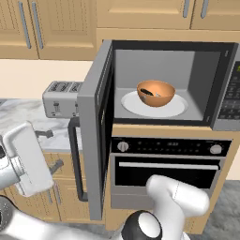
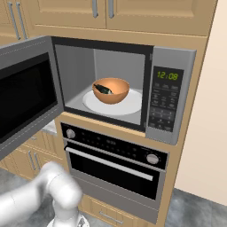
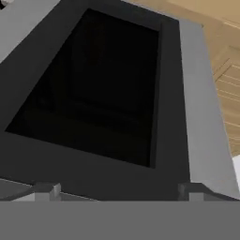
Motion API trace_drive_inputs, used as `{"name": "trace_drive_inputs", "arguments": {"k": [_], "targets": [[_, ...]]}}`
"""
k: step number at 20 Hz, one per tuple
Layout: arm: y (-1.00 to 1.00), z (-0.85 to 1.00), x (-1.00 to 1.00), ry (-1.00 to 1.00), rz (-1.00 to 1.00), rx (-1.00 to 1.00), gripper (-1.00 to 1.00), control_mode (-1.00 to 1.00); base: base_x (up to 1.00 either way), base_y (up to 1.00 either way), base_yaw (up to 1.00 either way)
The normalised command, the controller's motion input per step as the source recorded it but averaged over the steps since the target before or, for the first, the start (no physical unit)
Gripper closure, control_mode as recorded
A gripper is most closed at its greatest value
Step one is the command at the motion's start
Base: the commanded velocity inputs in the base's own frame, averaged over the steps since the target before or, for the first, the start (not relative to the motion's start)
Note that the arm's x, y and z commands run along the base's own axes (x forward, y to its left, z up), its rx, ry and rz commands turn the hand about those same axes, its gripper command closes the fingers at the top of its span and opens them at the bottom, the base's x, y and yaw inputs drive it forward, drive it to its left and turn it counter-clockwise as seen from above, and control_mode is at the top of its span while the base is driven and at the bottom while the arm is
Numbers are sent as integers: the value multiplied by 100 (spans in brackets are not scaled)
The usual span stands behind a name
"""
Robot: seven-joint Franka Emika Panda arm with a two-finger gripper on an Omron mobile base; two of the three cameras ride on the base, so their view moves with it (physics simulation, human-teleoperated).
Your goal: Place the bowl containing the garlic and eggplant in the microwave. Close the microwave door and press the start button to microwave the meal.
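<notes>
Sitting inside open microwave, bowl, door ajar

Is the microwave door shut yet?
No, open. The door stands swung out to the left, and the bowl shows on the white plate inside the cavity.

- Microwave sits in a wood cabinet column, cavity exposed; dark keypad strip at its right edge.
- Microwave door swung wide open to the left, seen nearly edge-on; dark bar handle on its left, outer face.
- Bowl, orange-tan, upright on the white turntable plate inside the cavity.
- Eggplant, dark piece, lies in the bowl beside the pale garlic.
- Black oven with knobs directly beneath the microwave.
- Grey toaster on the marble counter, left of the door.
- Robot arm low in the near foreground.
</notes>
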Motion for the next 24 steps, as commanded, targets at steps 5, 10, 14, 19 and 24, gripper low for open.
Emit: {"name": "trace_drive_inputs", "arguments": {"k": [5, 10, 14, 19, 24], "targets": [[-68, 0, 8, -1, -30, 0, -100, -100, 0, 0, 0], [-100, 0, -58, -15, -25, 0, -100, -100, 0, 0, 0], [-100, 5, -24, -16, -19, 0, -100, -100, 0, 0, 0], [-96, 1, 20, -8, -1, 6, -100, -100, 0, 0, 0], [-89, 0, 38, -6, 9, 12, -100, -100, 0, 0, 0]]}}
